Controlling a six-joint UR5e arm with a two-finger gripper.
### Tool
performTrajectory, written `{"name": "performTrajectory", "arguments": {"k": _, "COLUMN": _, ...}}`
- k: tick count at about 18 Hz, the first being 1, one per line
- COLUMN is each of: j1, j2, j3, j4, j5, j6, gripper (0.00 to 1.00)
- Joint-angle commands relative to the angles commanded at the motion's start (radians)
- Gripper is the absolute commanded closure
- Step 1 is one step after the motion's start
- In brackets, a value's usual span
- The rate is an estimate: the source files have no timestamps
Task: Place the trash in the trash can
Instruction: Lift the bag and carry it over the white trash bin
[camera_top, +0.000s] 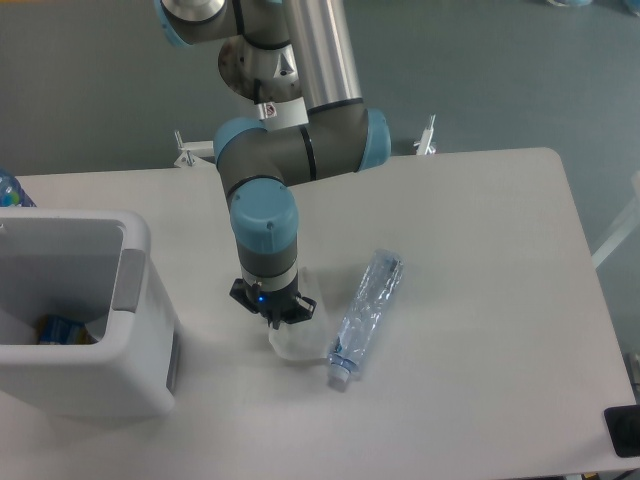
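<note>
Bottle (366, 308) with bluish unreadable label beside bag (292, 343), gripper (275, 318) down on bag, fingers closed.

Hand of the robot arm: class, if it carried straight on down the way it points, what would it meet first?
The hand points down at the clear bag just beside the bottle. It would probably meet the bag first, then the table. One view leaves the gap unclear.

Arm (300, 150): silver-grey metal tubes, dark grey joint housings, light blue round caps. Black end effector (273, 312) with small blue light on its front. Grey wrist segment above it.
</note>
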Motion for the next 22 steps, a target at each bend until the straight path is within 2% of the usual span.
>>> {"name": "performTrajectory", "arguments": {"k": 2, "j1": 0.018, "j2": 0.052, "j3": 0.003, "j4": 0.000, "j5": -0.046, "j6": 0.003, "gripper": 1.00}}
{"name": "performTrajectory", "arguments": {"k": 5, "j1": 0.121, "j2": 0.187, "j3": 0.005, "j4": 0.000, "j5": -0.304, "j6": -0.012, "gripper": 1.00}}
{"name": "performTrajectory", "arguments": {"k": 7, "j1": 0.191, "j2": 0.256, "j3": 0.008, "j4": 0.002, "j5": -0.452, "j6": -0.093, "gripper": 1.00}}
{"name": "performTrajectory", "arguments": {"k": 9, "j1": 0.224, "j2": 0.295, "j3": 0.035, "j4": 0.009, "j5": -0.512, "j6": -0.200, "gripper": 1.00}}
{"name": "performTrajectory", "arguments": {"k": 13, "j1": 0.219, "j2": 0.305, "j3": 0.139, "j4": 0.011, "j5": -0.603, "j6": -0.441, "gripper": 1.00}}
{"name": "performTrajectory", "arguments": {"k": 15, "j1": 0.212, "j2": 0.307, "j3": 0.176, "j4": 0.012, "j5": -0.658, "j6": -0.511, "gripper": 1.00}}
{"name": "performTrajectory", "arguments": {"k": 16, "j1": 0.206, "j2": 0.310, "j3": 0.181, "j4": 0.011, "j5": -0.676, "j6": -0.529, "gripper": 1.00}}
{"name": "performTrajectory", "arguments": {"k": 22, "j1": 0.049, "j2": 0.318, "j3": 0.170, "j4": 0.011, "j5": -0.693, "j6": -0.537, "gripper": 1.00}}
